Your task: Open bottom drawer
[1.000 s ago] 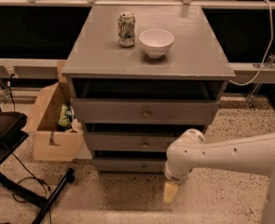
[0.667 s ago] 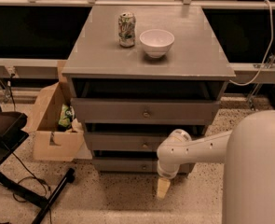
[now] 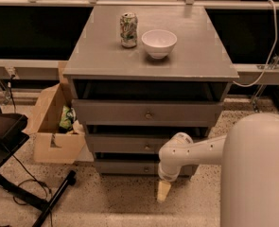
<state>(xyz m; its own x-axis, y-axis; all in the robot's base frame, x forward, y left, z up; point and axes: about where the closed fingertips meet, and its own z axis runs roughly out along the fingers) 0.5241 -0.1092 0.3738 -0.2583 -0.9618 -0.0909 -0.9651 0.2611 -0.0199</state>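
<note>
The grey chest (image 3: 148,60) has three drawers, each front set a little forward of the frame. The bottom drawer (image 3: 125,167) is the lowest grey front, just above the floor; its knob shows just left of the wrist. My gripper (image 3: 163,191) hangs from the white wrist (image 3: 172,160), its tan tip pointing down at the floor. It is right in front of the bottom drawer's right half and slightly below it. The wrist overlaps the drawer front there. The middle drawer's knob (image 3: 147,147) and the top drawer's knob (image 3: 148,115) show.
A green can (image 3: 128,30) and a white bowl (image 3: 159,42) stand on the chest's top. An open cardboard box (image 3: 58,126) sits on the floor left of the chest. A black stand with cables (image 3: 30,193) is at lower left. My white arm (image 3: 257,174) fills the lower right.
My gripper and wrist have moved left along the bottom drawer's front, and the arm's large white body has swung into the lower right. The drawers look unmoved.
</note>
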